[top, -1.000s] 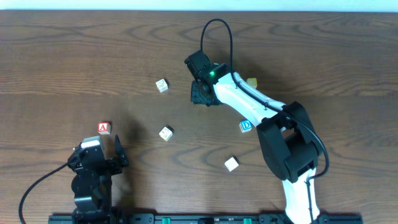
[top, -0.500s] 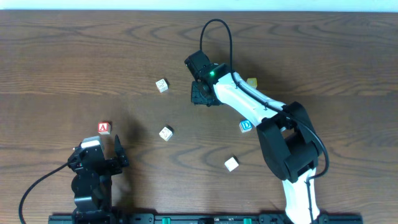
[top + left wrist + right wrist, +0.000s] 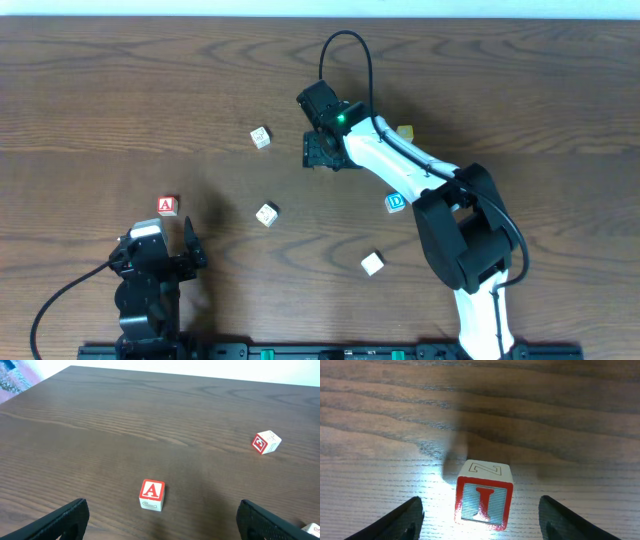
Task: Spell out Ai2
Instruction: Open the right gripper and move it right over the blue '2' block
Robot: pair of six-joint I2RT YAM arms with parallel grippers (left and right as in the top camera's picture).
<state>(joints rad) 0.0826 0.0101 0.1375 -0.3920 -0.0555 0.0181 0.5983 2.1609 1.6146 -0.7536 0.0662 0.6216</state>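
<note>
Shifted since half a second earlier: right gripper (image 3: 320, 150), slightly leftward, jaws wider. Item: I block (image 3: 484, 496), on the table (image 3: 120, 90) upper centre, between parted fingers, untouched. A block (image 3: 152, 495) lay well apart, before the left gripper (image 3: 165, 522), spread, empty. Risk: off-centre closing could twist the I block.

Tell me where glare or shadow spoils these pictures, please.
Right wrist view: white glare on the dark wooden table left of the red-and-white wooden I block, a dim shadow behind it. Left wrist view: even light, the red-and-white wooden A block sharp. Overhead view: no glare, only faint shadows.
</note>
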